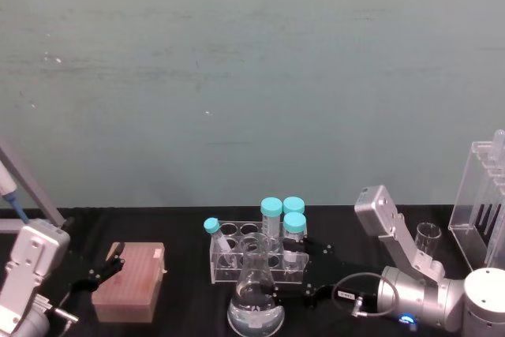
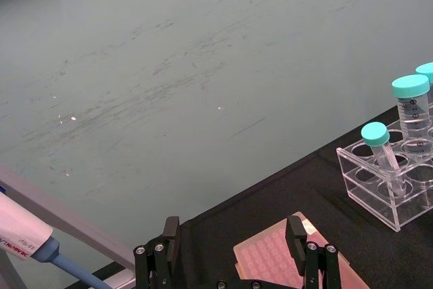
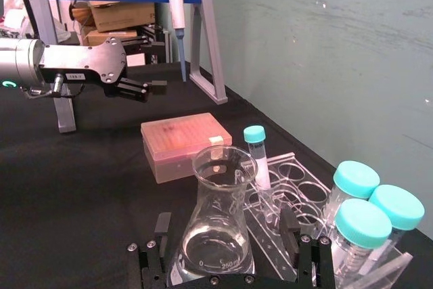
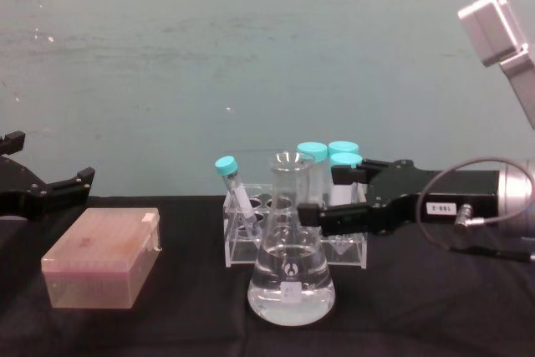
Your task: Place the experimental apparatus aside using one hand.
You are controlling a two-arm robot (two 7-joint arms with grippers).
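Observation:
The conical flask [image 4: 291, 277] holds a little clear liquid and stands on the black table in front of a low clear tube rack [image 4: 294, 244]. My right gripper [image 4: 322, 196] reaches in from the right at the flask's neck, open, one finger on either side of the flask [image 3: 215, 231] without clamping it. A small glass beaker [image 1: 428, 236] and a tall acrylic rack of long test tubes [image 1: 481, 211] stand at the far right behind the right arm. My left gripper [image 2: 232, 238] hovers open and empty at the far left, above the pink box's left end.
A pink pipette-tip box [image 1: 129, 282] lies at the left. The low rack [image 1: 256, 254] holds several teal-capped tubes just behind the flask [image 1: 255, 297]. A pipette stand [image 3: 183, 5] rises at the far left. The teal wall stands close behind the table.

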